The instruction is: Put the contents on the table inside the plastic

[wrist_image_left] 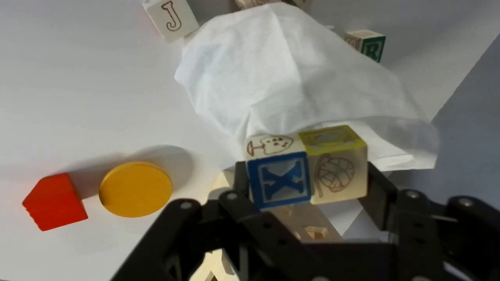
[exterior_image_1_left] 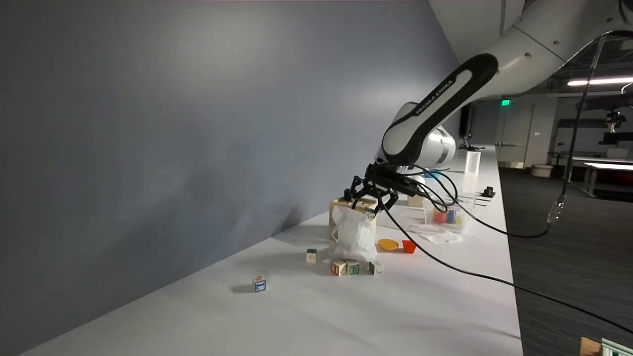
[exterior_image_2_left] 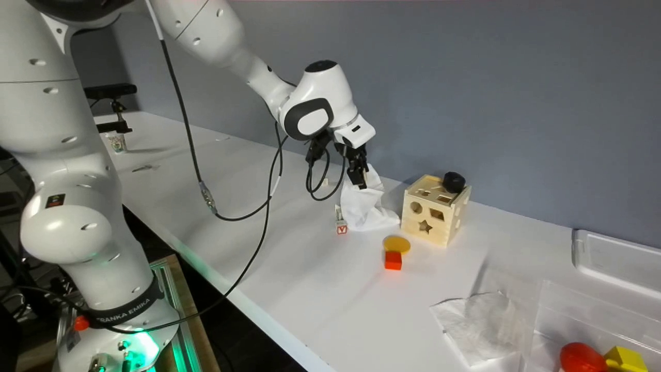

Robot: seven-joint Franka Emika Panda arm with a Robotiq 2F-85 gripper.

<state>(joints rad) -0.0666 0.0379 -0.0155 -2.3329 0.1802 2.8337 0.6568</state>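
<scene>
We see a pale wooden cube with a blue-framed X (wrist_image_left: 279, 177) and a pale wooden cube with a drawn ball of yarn (wrist_image_left: 338, 173), side by side and clamped in the black two-fingered end effector (wrist_image_left: 308, 181). They are held above the long flat white surface (exterior_image_1_left: 405, 316), at the upper edge of the thin whitish plastic bag (wrist_image_left: 281, 74); whether they touch it we cannot tell. The bag stands on the surface, loose and creased.

Around its foot, in an exterior view, we find a red-marked pale wooden cube (exterior_image_1_left: 339, 268) just beside a pale wooden cube with a green B (exterior_image_1_left: 352, 267), then a pale wooden cube with one dark side (exterior_image_1_left: 376, 268), slightly apart from that pair. Toward the plain grey wall (exterior_image_1_left: 198, 123), near the bag, sits a dark-topped pale wooden cube (exterior_image_1_left: 311, 255); well apart from all these, a pale wooden cube with a blue mark (exterior_image_1_left: 259, 284).

A red angular block (wrist_image_left: 56, 203) lies near a flat yellow-orange disc (wrist_image_left: 135, 190). Just beside the bag is a light wooden box with cut-out shapes (exterior_image_2_left: 439, 226), a black round object (exterior_image_2_left: 454, 182) on its top. Farther along the surface, in an exterior view, a crumpled see-through sheet (exterior_image_2_left: 480, 328) lies near a clear plastic bin (exterior_image_2_left: 573, 320) holding a red rounded piece (exterior_image_2_left: 583, 357) and a yellow angular piece (exterior_image_2_left: 626, 359).
</scene>
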